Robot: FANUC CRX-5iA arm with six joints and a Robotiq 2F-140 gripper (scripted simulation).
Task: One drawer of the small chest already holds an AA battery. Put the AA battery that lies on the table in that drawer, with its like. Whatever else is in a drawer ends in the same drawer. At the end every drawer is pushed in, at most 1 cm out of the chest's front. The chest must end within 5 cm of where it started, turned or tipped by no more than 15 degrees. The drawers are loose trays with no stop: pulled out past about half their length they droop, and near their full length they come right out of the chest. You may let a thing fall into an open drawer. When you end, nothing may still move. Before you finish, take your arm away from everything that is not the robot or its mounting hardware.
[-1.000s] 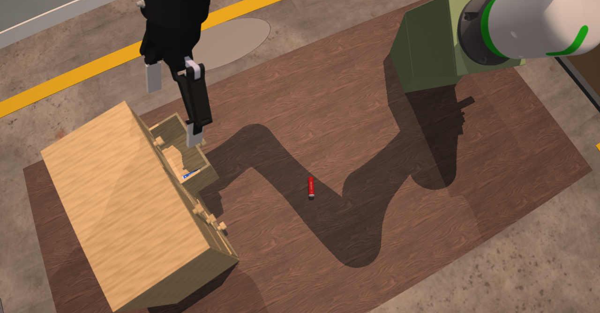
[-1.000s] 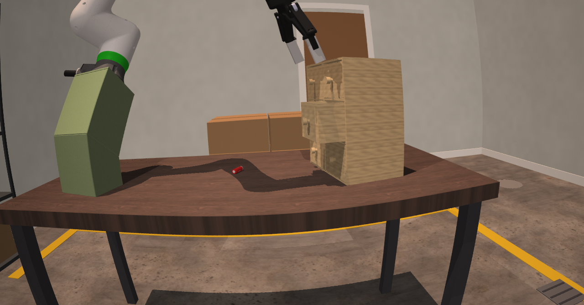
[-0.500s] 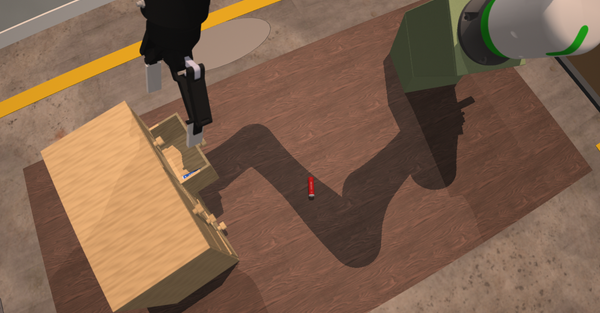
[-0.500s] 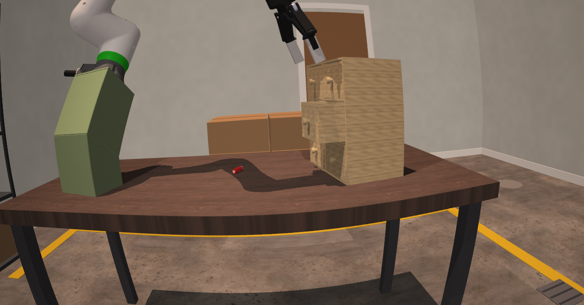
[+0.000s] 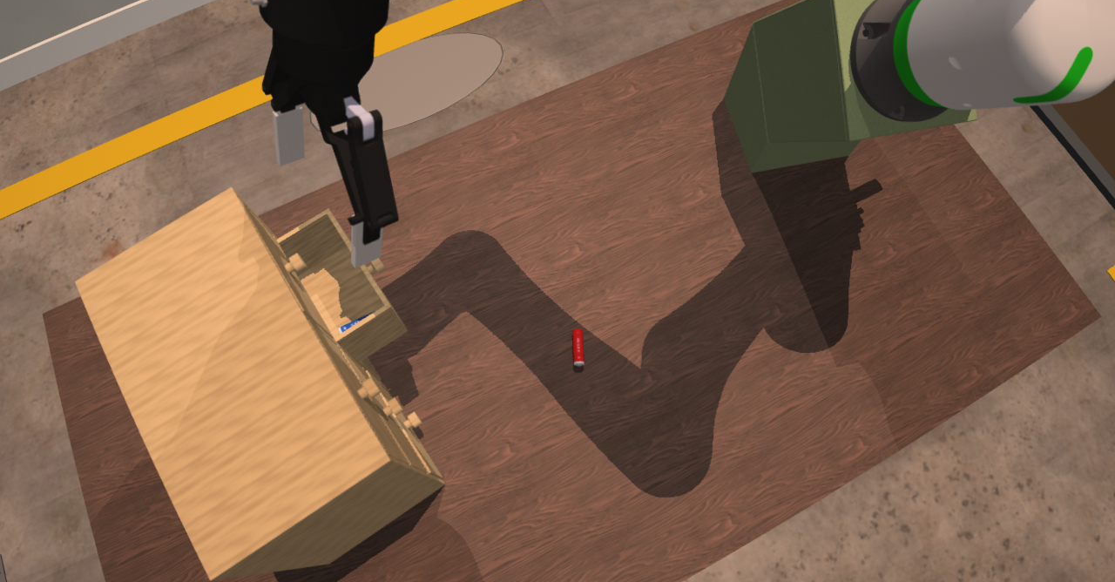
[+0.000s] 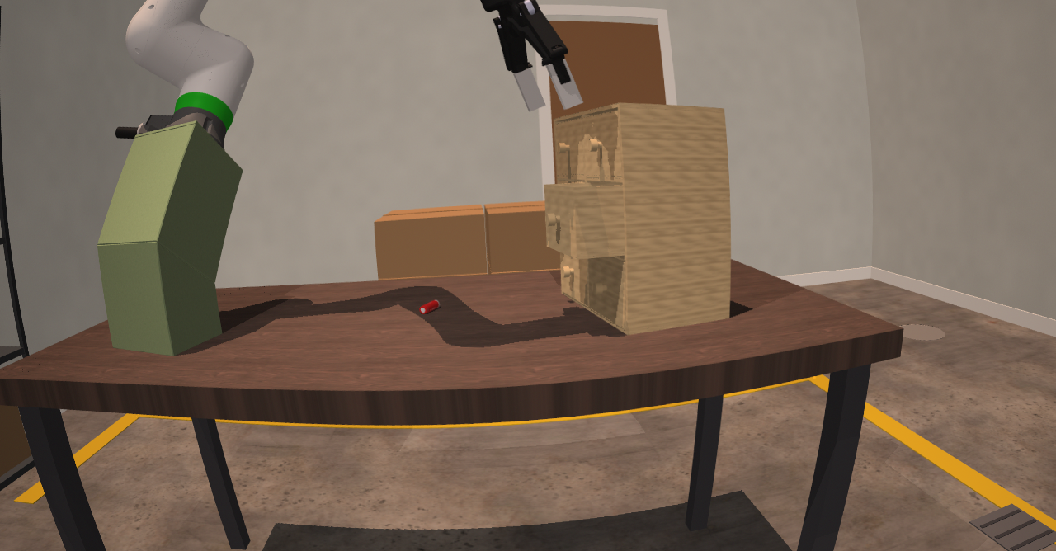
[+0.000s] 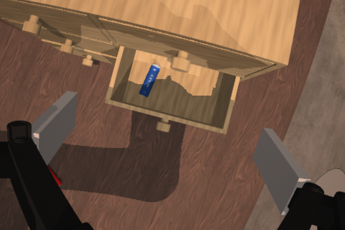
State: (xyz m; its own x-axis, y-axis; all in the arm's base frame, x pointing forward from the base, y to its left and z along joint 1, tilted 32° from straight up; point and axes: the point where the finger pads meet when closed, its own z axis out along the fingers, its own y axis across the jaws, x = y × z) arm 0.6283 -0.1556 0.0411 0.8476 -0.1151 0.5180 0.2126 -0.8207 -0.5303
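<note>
Red AA battery (image 5: 577, 348) (image 6: 429, 306) (image 7: 54, 176): silver end, lying on its side on the wooden table, well apart from the chest (image 5: 233, 375) (image 6: 676, 215) (image 7: 223, 3); mostly hidden in wrist view. Blue AA battery (image 5: 356, 322) (image 7: 149, 80): lying inside the pulled-out middle-row drawer (image 5: 381, 334) (image 6: 586, 218) (image 7: 165, 116), slantwise, probably flat on its floor. Chest: light wood, upright on the table; its other drawers appear pushed in.

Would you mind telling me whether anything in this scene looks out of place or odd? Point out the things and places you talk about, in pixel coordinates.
One drawer (image 5: 395, 328) (image 6: 591, 215) (image 7: 165, 115) juts from the chest (image 5: 233, 360) (image 6: 676, 215) (image 7: 233, 11), holding a blue battery (image 5: 355, 323) (image 7: 149, 80), while the red battery (image 5: 577, 347) (image 6: 429, 306) (image 7: 54, 176) lies alone on the table. Nothing appears spilled or damaged.
</note>
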